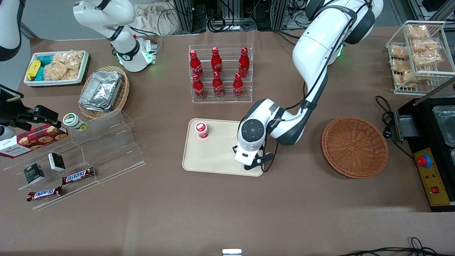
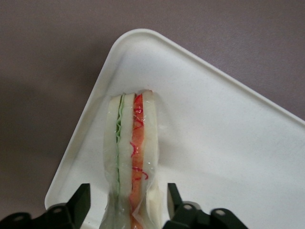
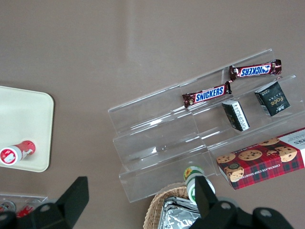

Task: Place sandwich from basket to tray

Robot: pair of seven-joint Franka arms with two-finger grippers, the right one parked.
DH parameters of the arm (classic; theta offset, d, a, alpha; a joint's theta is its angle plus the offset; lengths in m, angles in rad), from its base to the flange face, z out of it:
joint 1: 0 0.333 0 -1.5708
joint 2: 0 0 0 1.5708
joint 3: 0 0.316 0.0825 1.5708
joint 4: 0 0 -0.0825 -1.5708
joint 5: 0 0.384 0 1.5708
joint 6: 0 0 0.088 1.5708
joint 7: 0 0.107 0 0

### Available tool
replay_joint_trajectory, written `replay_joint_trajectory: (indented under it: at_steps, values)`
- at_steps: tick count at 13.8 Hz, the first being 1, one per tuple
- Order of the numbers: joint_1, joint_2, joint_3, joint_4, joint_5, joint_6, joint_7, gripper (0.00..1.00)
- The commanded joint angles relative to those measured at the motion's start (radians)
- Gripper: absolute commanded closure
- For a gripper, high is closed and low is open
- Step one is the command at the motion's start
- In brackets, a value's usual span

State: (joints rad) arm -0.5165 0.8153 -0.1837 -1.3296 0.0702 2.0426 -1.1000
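The sandwich stands on its edge on the cream tray, close to one rounded corner, its green and orange-red filling facing the wrist camera. My left gripper is open around it, with a gap between each black finger and the bread. In the front view the gripper hangs low over the tray, at the corner nearest the camera on the working arm's side, and hides the sandwich. The round reddish-brown basket lies beside the tray toward the working arm's end, with nothing in it.
A red-lidded cup stands on the tray's corner farther from the camera. A clear rack of red bottles stands farther back. A clear stepped shelf with snacks and a tan basket of foil containers lie toward the parked arm's end.
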Motion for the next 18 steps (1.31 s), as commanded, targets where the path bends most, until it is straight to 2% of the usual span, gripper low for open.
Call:
replay_joint_trajectory:
  at_steps: [1,5,11,15,18]
  values:
    - [-0.005,-0.042,0.003,0.018,0.016,-0.013,-0.018,0.0]
    - [0.01,-0.198,0.018,0.017,0.019,-0.135,-0.03,0.0]
    - [0.015,-0.436,0.114,0.017,0.02,-0.375,-0.015,0.0]
    - [0.024,-0.565,0.203,0.017,0.013,-0.484,0.122,0.0]
    - [0.11,-0.633,0.208,0.012,0.0,-0.559,0.323,0.0]
